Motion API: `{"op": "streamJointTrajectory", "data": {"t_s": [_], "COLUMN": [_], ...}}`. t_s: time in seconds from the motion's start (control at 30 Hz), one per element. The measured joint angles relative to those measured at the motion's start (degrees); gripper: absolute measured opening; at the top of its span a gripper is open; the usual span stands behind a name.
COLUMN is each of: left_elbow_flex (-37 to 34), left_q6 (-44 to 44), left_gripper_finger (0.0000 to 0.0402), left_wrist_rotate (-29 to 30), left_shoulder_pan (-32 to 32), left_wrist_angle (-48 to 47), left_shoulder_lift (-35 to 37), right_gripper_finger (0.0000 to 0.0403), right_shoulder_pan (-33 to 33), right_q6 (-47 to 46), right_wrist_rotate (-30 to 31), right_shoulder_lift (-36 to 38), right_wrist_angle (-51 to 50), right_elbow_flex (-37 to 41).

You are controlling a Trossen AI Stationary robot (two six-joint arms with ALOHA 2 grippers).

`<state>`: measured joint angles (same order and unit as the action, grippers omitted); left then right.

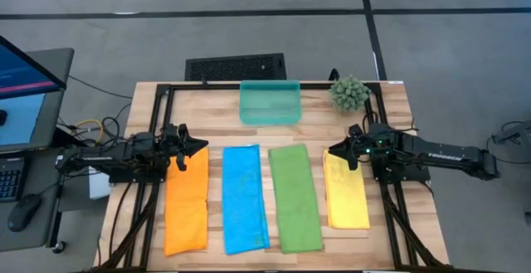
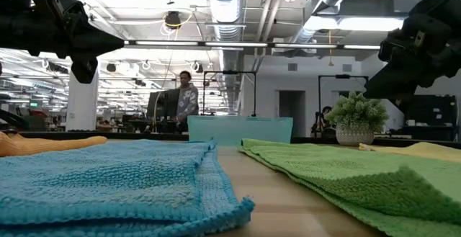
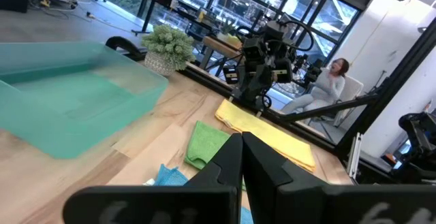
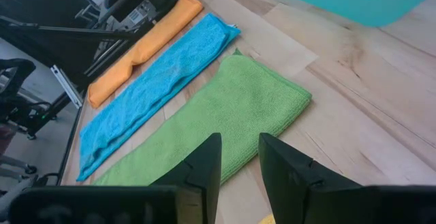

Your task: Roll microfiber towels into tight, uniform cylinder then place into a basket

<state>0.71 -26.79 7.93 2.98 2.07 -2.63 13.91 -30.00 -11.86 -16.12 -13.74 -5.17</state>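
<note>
Evidently nothing has been rolled yet: all four microfiber towels lie flat, side by side along the tabletop's front half, their long sides running front to back. The orange towel (image 1: 187, 200) sits nearest the left edge, then the blue towel (image 1: 245, 198), the green towel (image 1: 295, 197), and the yellow towel (image 1: 346, 191) nearest the right edge. Laid apart like this, each short end can be reached on its own. The basket (image 1: 270, 101) waits empty at the middle of the back edge, beside a plant ball (image 1: 349, 93) near the back right corner.

The left gripper (image 1: 196, 148) hovers over the orange towel's back end with its jaws pressed together, holding nothing. The right gripper (image 1: 338, 151) hangs over the yellow towel's back end, jaws slightly parted and empty, probably readied to pinch that edge.
</note>
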Motion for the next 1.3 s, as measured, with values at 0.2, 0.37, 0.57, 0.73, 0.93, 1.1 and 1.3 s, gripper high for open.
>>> {"op": "streamJointTrajectory", "data": {"t_s": [0.2,0.37,0.57,0.73,0.93,1.1,1.3], "left_elbow_flex": [-0.02,-0.02,-0.02,-0.02,-0.02,-0.02,-0.02], "left_q6": [0.00,0.20,2.78,2.83,3.29,6.01,5.82], "left_gripper_finger": [0.0000,0.0000,0.0000,0.0000,0.0001,0.0030,0.0109], "left_wrist_rotate": [0.06,0.27,3.33,3.24,-1.79,-5.57,-5.70], "left_shoulder_pan": [0.00,0.00,0.00,-0.01,0.00,-0.02,-0.02], "left_wrist_angle": [0.85,0.80,0.94,0.92,0.60,-0.37,-0.64], "left_shoulder_lift": [0.01,0.02,0.00,0.01,0.02,0.02,0.00], "right_gripper_finger": [0.0123,0.0123,0.0123,0.0123,0.0123,0.0123,0.0123], "right_shoulder_pan": [0.00,0.00,-0.01,-0.01,-0.02,-0.02,-0.01], "right_q6": [-0.01,-0.02,0.00,-0.01,-0.02,0.00,0.00], "right_wrist_rotate": [0.00,0.00,0.00,0.00,0.00,0.00,0.00], "right_shoulder_lift": [0.00,0.02,0.01,0.00,0.01,0.00,0.01], "right_wrist_angle": [0.00,0.00,0.00,0.00,0.00,0.00,0.00], "right_elbow_flex": [0.01,0.00,0.00,0.01,0.01,0.00,0.00]}}
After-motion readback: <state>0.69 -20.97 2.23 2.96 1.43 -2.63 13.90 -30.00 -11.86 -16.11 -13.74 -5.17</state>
